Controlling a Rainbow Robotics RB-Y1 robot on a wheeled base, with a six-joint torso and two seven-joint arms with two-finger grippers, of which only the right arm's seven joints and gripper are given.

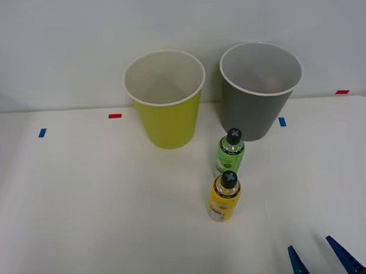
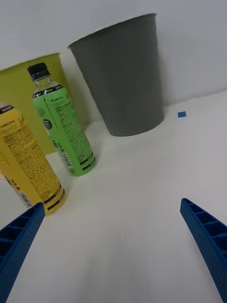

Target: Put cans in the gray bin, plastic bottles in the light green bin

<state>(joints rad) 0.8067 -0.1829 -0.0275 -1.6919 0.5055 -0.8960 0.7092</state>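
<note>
Standing upright near the middle of the front view, both plastic bottles were on the desk (image 1: 83,194) and neither had gone into a bin. The green bottle (image 1: 230,151) stood just in front of the gray bin (image 1: 258,104), a little to its lower left, and the yellow bottle (image 1: 225,197) stood just below the green one in the frame, close beside it but apparently not touching. The light green bin (image 1: 167,116) sat in the upper middle of the frame, left of the gray bin, the two close together along the back of the desk. Both bins looked empty as far as their white insides could be seen, though the very bottoms were partly hidden by the rims.

The right hand (image 1: 322,261) was at the lower right corner of the front view, its blue fingers spread wide and holding nothing, apart from the bottles.

So the sorting seemed not to have started: both bottles were left to be placed in the light green bin. No cans were on the desk.
</note>
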